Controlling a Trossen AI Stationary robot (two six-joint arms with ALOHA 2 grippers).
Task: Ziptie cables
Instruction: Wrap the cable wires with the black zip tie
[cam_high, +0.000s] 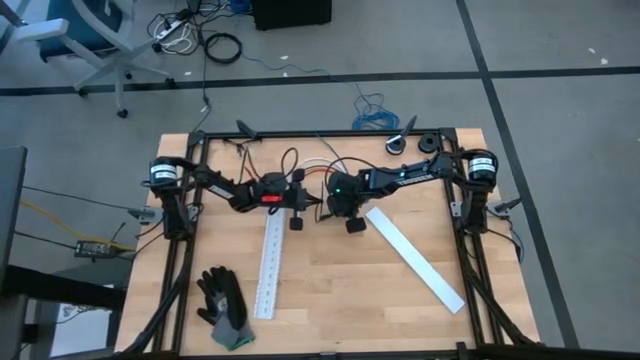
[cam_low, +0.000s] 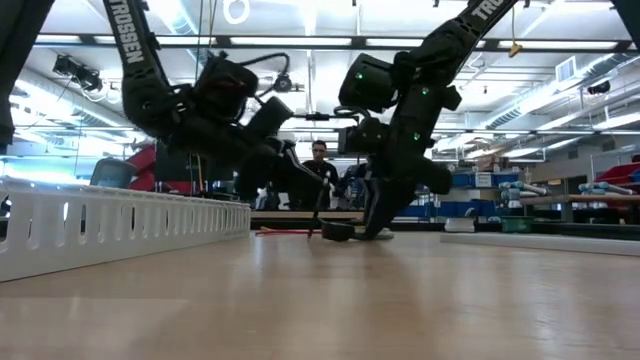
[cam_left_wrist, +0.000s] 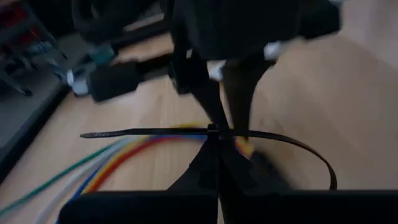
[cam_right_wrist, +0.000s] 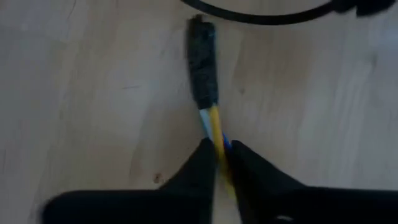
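On the wooden desk (cam_high: 330, 290), your right claw (cam_right_wrist: 222, 163) pinches the limp, light cables (cam_right_wrist: 214, 127); left claw (cam_left_wrist: 219, 163), closed, grips the springy ziptie (cam_left_wrist: 273, 135).

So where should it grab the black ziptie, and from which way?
Probably on the straight stretch of the ziptie, where the left gripper pinches it, coming in across the strip. It is thin and flat, so the jaws can close on its flat faces. The other end curls into a loop, and the cables lie close beneath.
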